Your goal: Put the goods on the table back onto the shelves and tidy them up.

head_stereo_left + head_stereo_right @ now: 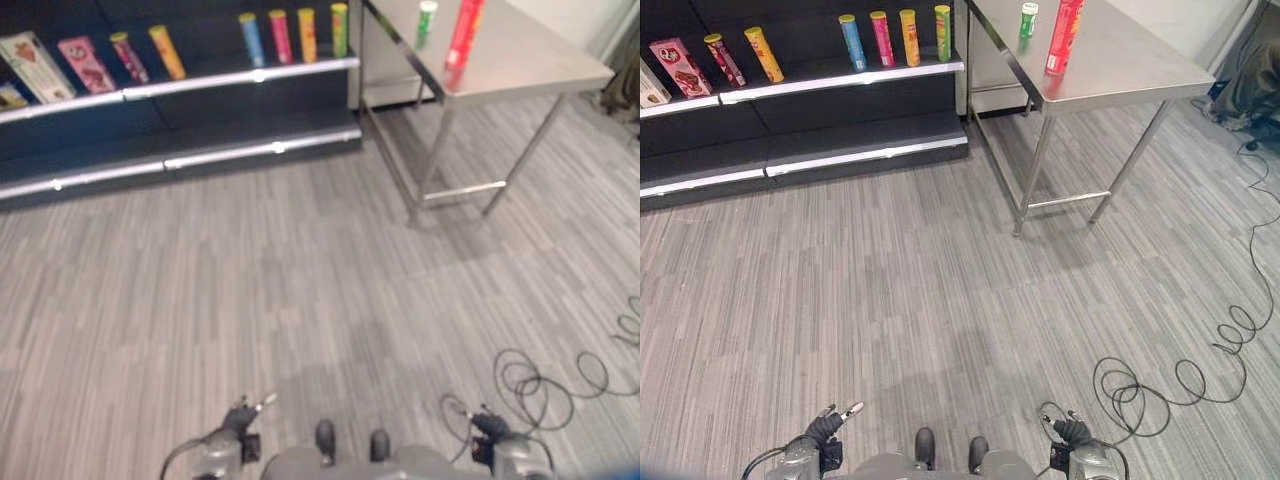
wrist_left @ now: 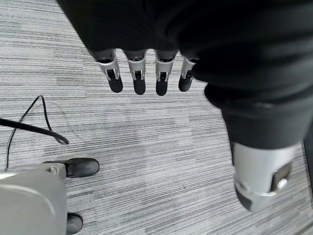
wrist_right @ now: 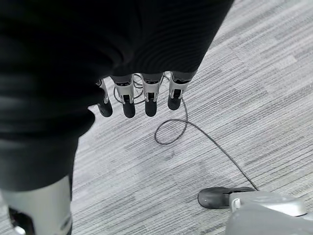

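1. Since nothing is grasped yet, the goods sit on the counter (image 1: 1120,70) at about 1 o'clock in the head views: a tall red tube (image 1: 1064,36) upright near the front edge, and a small green can (image 1: 1028,20) upright just behind it, toward the shelf side.
2. Shelves (image 1: 840,72) at 11 to 12 o'clock hold a row of upright tubes, blue (image 1: 851,41), pink (image 1: 882,38), orange (image 1: 909,37), green (image 1: 942,32); likely the slot the red tube belongs beside, with the shelf end just beyond green touching the counter's side.
3. Further left on the shelf: a yellow tube (image 1: 764,54) and a dark red tube (image 1: 723,60), both upright, and a pink box (image 1: 682,66). Probably the tidying part.
4. Left hand (image 2: 139,73) hangs low at 7 o'clock, fingers straight, empty, over bare floor (image 1: 940,300).
5. Right hand (image 3: 142,95) at 5 o'clock, same: fingers relaxed, holding nothing.
6. Judgement: both well apart from counter, so walking closer comes first.
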